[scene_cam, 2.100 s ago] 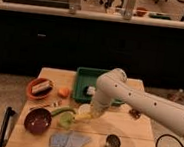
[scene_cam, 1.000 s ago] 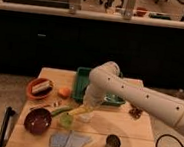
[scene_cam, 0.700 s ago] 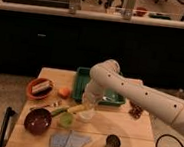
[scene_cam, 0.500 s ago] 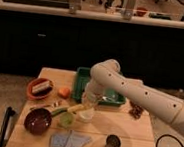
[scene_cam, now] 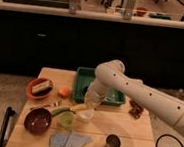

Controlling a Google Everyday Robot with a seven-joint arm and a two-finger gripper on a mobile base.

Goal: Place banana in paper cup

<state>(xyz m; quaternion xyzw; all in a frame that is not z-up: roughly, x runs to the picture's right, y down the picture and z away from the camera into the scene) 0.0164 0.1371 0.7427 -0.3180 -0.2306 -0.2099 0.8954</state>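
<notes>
Gripper was low over the middle of the table, just in front of the green tray, at the end of a white arm reaching in from the right. Its grip was unreadable: could not tell if it clamped anything.

Banana was right at the gripper's tip, meeting or overlapping it. It looked pale yellow, short and slightly curved, and lay almost level with its right end a bit higher. That end was over the left rim of the paper cup, which was white, short and upright, directly under the gripper. Whether the banana touched the rim was unclear.

Pale green cup stood just left of the paper cup, with a green vegetable beside it and a dark red bowl further left. Metal cup was near the front edge.

The arm covered part of the tray and was cut off at the right edge. Orange bowl at the far left held something that could not be made out.
</notes>
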